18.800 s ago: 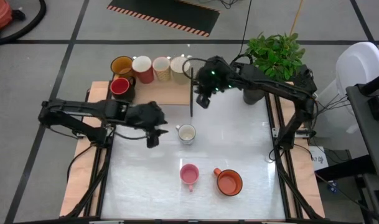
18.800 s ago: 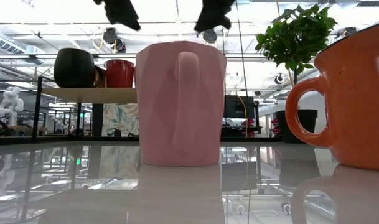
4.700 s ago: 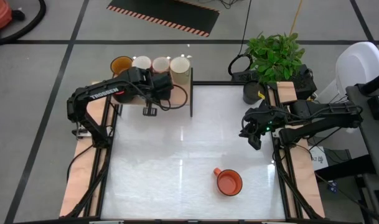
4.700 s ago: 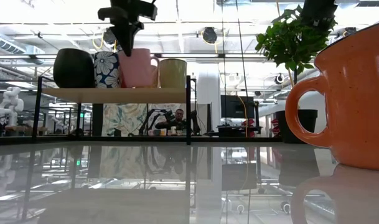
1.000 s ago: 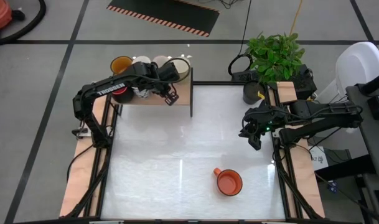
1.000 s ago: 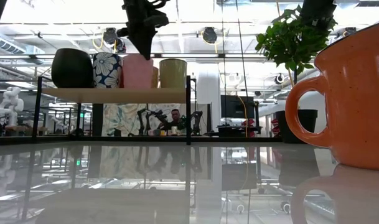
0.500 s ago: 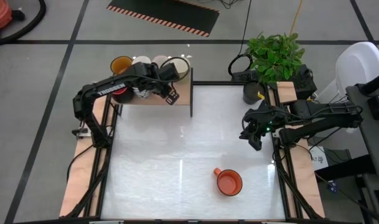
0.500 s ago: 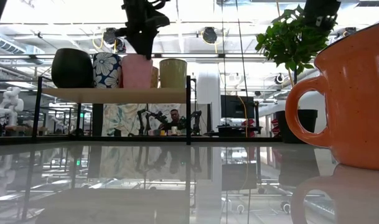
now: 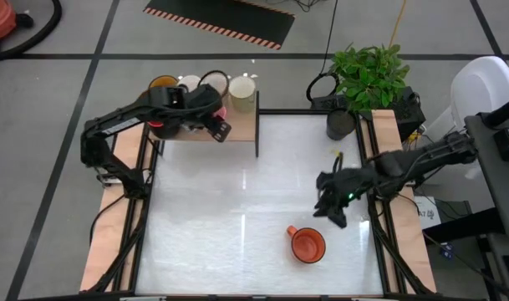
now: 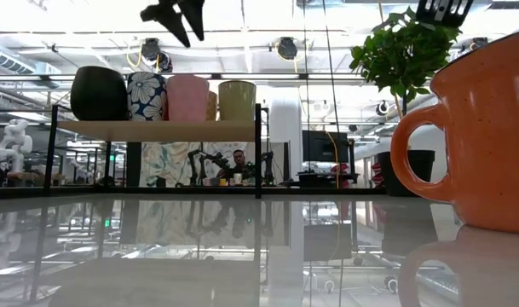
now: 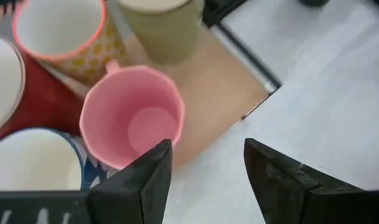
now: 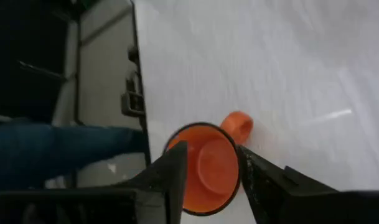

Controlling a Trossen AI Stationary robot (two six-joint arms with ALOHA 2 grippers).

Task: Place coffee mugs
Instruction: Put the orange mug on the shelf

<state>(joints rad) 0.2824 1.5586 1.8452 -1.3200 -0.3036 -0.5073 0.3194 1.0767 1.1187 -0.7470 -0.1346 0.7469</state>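
Right fingers [image 12: 210,168] open over orange mug [image 12: 201,168], w/o touching.

In the low view the orange mug [image 10: 485,136] was cut by the edge. My left arm hid the red mug [image 9: 158,125] partly from above.

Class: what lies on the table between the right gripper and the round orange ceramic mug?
Nothing: in the high view, bare white tabletop separates right gripper from orange mug.

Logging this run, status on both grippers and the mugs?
Left gripper open above the shelf, pink mug released there. Right gripper open over the orange mug, not gripping. Nothing in the way.
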